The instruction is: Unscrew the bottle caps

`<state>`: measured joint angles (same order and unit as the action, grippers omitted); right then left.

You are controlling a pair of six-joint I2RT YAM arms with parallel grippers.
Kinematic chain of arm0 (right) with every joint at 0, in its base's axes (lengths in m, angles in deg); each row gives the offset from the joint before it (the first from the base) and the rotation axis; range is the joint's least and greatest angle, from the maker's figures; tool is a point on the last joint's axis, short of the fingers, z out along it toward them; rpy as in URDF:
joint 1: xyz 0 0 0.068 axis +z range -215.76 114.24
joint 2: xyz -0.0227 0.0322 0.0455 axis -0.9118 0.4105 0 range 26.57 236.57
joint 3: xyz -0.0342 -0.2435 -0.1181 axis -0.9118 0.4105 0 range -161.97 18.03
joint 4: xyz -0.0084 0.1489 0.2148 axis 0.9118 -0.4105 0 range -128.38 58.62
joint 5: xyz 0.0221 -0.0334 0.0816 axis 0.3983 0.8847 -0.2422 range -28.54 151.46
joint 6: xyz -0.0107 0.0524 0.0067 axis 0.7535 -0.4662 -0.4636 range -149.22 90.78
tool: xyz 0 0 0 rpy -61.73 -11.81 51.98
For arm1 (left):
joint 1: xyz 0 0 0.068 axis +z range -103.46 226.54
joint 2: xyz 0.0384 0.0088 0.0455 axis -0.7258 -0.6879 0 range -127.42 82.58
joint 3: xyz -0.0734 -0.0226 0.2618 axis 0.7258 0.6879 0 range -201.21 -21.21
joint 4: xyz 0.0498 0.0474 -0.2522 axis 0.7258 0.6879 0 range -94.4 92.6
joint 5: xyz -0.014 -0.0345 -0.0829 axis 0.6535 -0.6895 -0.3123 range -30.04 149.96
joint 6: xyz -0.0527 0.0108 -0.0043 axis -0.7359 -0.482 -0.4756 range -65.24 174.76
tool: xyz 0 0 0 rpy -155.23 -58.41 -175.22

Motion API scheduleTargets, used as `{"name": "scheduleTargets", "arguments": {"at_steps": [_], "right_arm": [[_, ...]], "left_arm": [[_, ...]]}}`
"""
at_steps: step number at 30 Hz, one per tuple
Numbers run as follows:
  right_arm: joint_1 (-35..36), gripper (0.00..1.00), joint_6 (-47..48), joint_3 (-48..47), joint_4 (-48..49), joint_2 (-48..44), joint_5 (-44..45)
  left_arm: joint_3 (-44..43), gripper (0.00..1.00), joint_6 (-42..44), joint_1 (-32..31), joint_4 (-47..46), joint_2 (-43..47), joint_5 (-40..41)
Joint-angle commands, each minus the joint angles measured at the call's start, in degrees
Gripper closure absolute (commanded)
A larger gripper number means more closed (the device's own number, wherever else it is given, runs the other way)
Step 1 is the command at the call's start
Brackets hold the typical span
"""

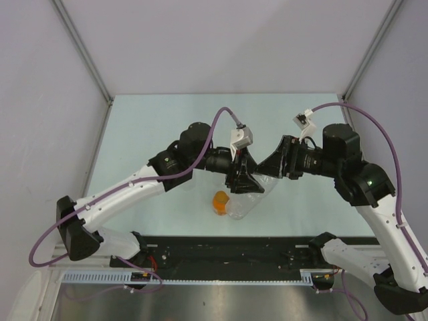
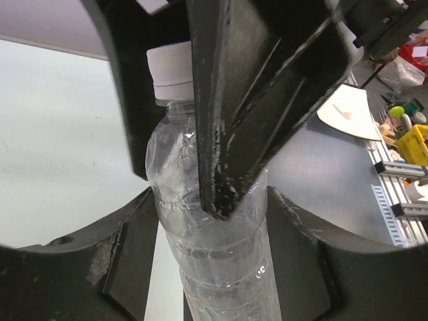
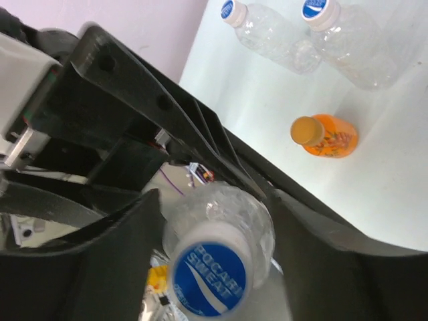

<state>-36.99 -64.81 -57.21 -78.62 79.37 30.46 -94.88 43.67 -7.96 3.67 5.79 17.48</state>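
Observation:
My left gripper (image 1: 242,179) (image 2: 210,204) is shut on the ribbed body of a clear bottle (image 2: 214,261) and holds it above the table. My right gripper (image 1: 273,165) (image 3: 217,200) faces it and straddles the bottle's neck. The bottle's blue cap with a white mark (image 3: 210,281) sits between the fingers with a gap on each side; the cap's side is white (image 2: 170,63). On the table stand two more clear bottles (image 3: 274,40) (image 3: 354,57) with blue caps (image 3: 227,10) (image 3: 317,8). An orange bottle (image 3: 331,139) (image 1: 221,200) with an orange cap (image 3: 304,129) stands there too.
The pale green table (image 1: 154,127) is walled by grey panels on three sides. A black rail (image 1: 227,257) runs along the near edge between the arm bases. One clear bottle (image 1: 246,207) is held up between the grippers.

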Motion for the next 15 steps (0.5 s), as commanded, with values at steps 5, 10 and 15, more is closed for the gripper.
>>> {"name": "scheduleTargets", "arguments": {"at_steps": [5,10,15], "right_arm": [[0.5,0.0,-2.0,-2.3,6.7,-1.7,1.4],[0.6,0.0,-1.7,-2.4,7.5,-4.4,7.7],[0.6,0.0,0.8,-2.4,7.1,-8.7,18.3]], "left_arm": [[3.2,0.61,-0.7,-1.5,-3.5,3.1,-3.2],[5.7,0.65,-1.0,-1.5,-5.2,6.3,-1.3],[8.3,0.69,-0.4,-1.5,-6.1,9.8,5.5]]}}
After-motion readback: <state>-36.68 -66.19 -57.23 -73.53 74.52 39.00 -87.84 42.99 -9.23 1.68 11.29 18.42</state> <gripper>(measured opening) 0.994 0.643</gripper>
